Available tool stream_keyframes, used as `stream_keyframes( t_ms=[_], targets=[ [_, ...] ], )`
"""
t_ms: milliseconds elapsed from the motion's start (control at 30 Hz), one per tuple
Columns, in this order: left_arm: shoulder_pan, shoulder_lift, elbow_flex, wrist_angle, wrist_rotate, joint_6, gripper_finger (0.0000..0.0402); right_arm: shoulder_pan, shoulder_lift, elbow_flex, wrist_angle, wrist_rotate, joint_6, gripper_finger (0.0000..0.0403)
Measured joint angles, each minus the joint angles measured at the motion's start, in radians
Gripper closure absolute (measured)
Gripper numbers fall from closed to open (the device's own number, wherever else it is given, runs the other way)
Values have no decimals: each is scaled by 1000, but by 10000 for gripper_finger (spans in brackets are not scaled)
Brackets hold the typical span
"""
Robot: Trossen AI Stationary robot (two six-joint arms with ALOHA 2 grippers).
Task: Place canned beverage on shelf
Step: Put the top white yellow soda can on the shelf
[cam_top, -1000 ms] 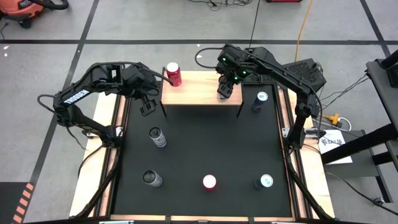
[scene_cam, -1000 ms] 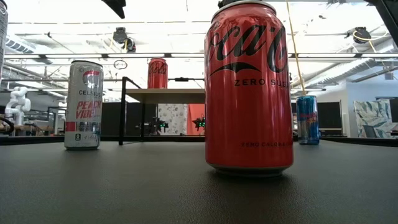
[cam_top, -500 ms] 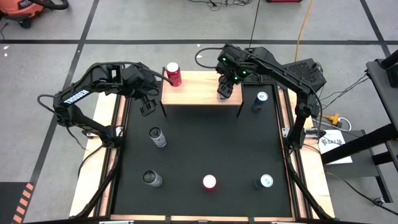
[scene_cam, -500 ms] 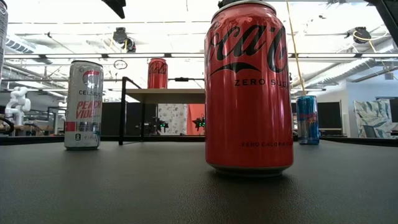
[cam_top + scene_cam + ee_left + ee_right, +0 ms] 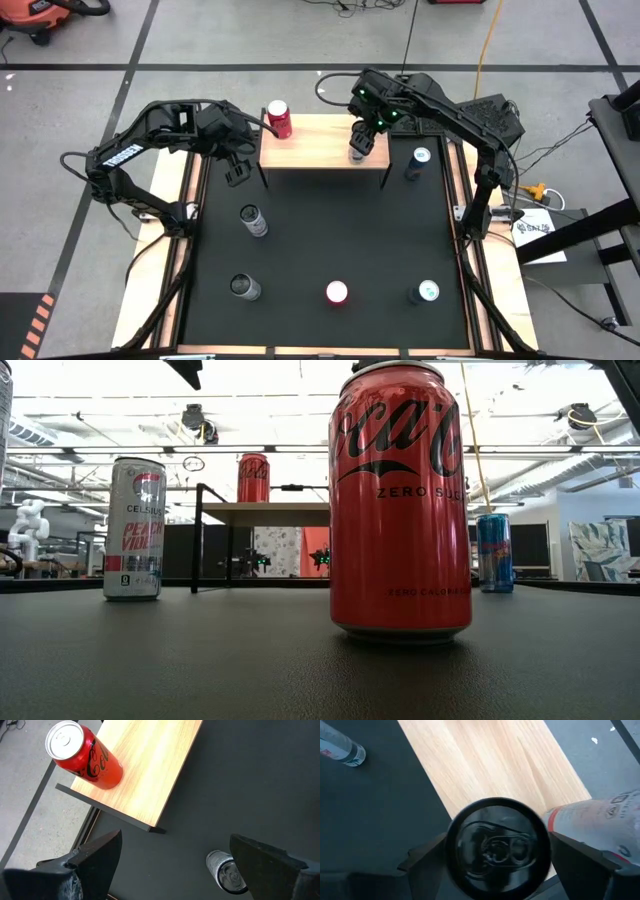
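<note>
The shelf (image 5: pixel 325 150) stands at the mat's far edge, with a red can (image 5: pixel 278 118) upright on its left end. My right gripper (image 5: pixel 358 150) hangs over the shelf's right part. Its fingers flank a black-topped can (image 5: pixel 497 845), which stands upright with its base hidden. A pale can with a red band (image 5: pixel 592 817) shows just beside it. My left gripper (image 5: pixel 236 166) hovers open over the mat, left of the shelf, holding nothing. Its wrist view shows the red can (image 5: pixel 82 755) on the shelf (image 5: pixel 150 775). My right gripper comes slanting down from above, one finger (image 5: pixel 427 855) on each side of the black-topped can's upper wall (image 5: pixel 455 865). The can's own top hides the sides where the fingers would meet it. I cannot tell whether they touch.
Several more cans stand on the black mat: one by the shelf's right leg (image 5: pixel 418 160), one left of centre (image 5: pixel 254 220), and three along the near edge (image 5: pixel 243 287), (image 5: pixel 336 292), (image 5: pixel 425 292). The red near-edge can (image 5: pixel 400 500) fills the low view. The mid-mat is free.
</note>
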Motion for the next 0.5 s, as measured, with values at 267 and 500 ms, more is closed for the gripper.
stream_keyframes(
  t_ms=[267, 500],
  targets=[
    [0, 0, 0, 0, 0, 0, 28, 0, 0, 0, -20, 0, 0, 86],
    [0, 0, 0, 0, 0, 0, 28, 1, 0, 0, -32, 0, 2, 87]
  ],
)
